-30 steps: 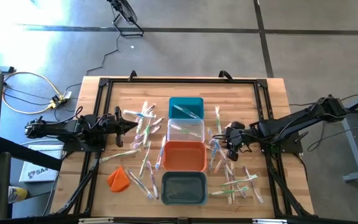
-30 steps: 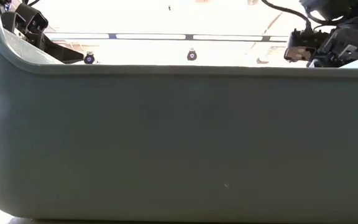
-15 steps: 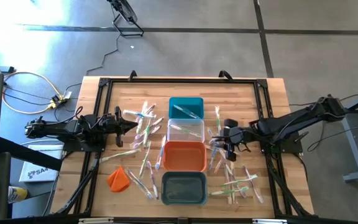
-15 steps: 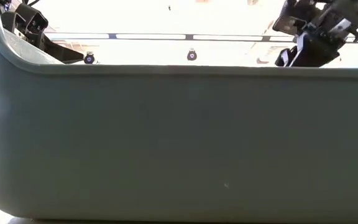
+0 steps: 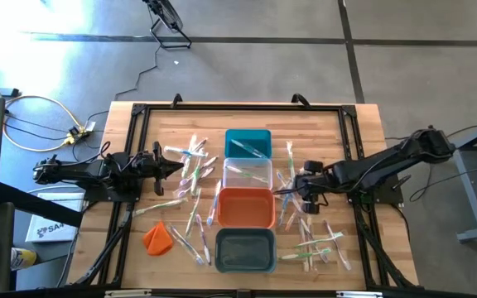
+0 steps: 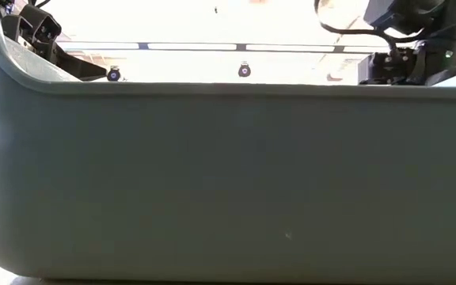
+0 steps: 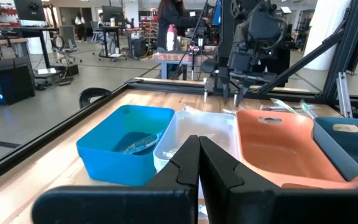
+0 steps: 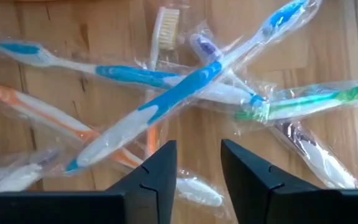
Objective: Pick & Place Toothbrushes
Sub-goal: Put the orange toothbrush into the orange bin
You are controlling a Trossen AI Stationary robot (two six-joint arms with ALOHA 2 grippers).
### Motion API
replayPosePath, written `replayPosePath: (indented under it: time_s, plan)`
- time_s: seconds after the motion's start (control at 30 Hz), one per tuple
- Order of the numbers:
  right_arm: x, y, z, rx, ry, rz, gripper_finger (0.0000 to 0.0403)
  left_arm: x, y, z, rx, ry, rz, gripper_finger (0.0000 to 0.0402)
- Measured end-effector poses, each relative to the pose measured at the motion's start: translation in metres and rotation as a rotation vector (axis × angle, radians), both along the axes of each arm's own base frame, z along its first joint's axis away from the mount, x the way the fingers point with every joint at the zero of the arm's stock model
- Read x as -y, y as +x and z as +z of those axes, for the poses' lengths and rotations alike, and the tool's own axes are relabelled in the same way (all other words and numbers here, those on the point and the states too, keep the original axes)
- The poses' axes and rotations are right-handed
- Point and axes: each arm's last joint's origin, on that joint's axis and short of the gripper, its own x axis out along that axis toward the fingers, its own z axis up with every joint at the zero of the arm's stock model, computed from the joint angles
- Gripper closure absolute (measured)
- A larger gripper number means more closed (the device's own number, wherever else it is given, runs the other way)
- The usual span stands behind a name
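The right pincer point(image 8: 194, 177) hangs empty, fingers parted, just above wrapped pale plastic toothbrushes point(image 8: 185, 93) scattered on the wooden counter point(image 5: 346, 132) beside the orange rectangular bin point(image 5: 245, 207). The left pincer point(image 7: 197, 163) waits closed and empty at the counter's left

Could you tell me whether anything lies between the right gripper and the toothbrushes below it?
Nothing visible does: the right gripper hangs open directly over the wrapped toothbrushes on the table.

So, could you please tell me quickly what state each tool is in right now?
Left tool: closed, holding nothing.
Right tool: open, empty, above the wrapped toothbrushes.
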Motion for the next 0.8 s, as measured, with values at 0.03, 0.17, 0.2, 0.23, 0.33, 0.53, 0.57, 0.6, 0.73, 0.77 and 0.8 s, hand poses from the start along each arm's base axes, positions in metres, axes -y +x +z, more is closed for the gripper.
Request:
replayPosePath:
  time_s: [0.03, 0.17, 0.2, 0.23, 0.33, 0.53, 0.57, 0.6, 0.73, 0.77, 0.8]
  plan:
    - [0.000, -0.001, 0.000, -0.007, -0.001, -0.001, 0.0266, 0.000, 0.000, 0.000, 0.000, 0.000, 0.000, 0.0401]
    - [-0.001, -0.003, -0.001, -0.042, 0.042, 0.019, 0.0223, 0.000, 0.000, 0.000, 0.000, 0.000, 0.000, 0.0401]
    - [-0.001, -0.004, -0.001, -0.051, 0.053, 0.028, 0.0215, 0.000, 0.000, 0.000, 0.000, 0.000, 0.000, 0.0401]
    - [-0.001, -0.004, -0.002, -0.059, 0.061, 0.032, 0.0208, 0.000, 0.000, 0.000, 0.000, 0.000, 0.000, 0.0401]
    - [-0.001, -0.004, -0.002, -0.060, 0.059, 0.034, 0.0197, 0.000, 0.000, 0.000, 0.000, 0.000, 0.000, 0.0401]
    - [-0.001, -0.006, -0.003, -0.071, 0.055, 0.032, 0.0200, 0.000, 0.000, 0.000, -0.001, 0.000, 0.000, 0.0401]
    - [-0.001, -0.006, -0.004, -0.074, 0.055, 0.032, 0.0201, 0.000, 0.000, 0.000, -0.001, 0.000, 0.000, 0.0401]
    - [-0.001, -0.007, -0.005, -0.080, 0.053, 0.032, 0.0202, 0.000, 0.000, 0.000, 0.000, 0.000, 0.000, 0.0401]
    - [0.000, -0.012, -0.012, -0.100, 0.055, 0.019, 0.0203, 0.000, 0.000, 0.000, -0.001, 0.000, 0.000, 0.0401]
    - [0.000, -0.012, -0.013, -0.099, 0.058, 0.016, 0.0203, 0.000, 0.000, 0.000, 0.000, 0.000, 0.000, 0.0401]
    - [0.001, -0.012, -0.014, -0.096, 0.059, 0.015, 0.0203, 0.000, 0.000, 0.000, -0.001, 0.000, 0.000, 0.0401]
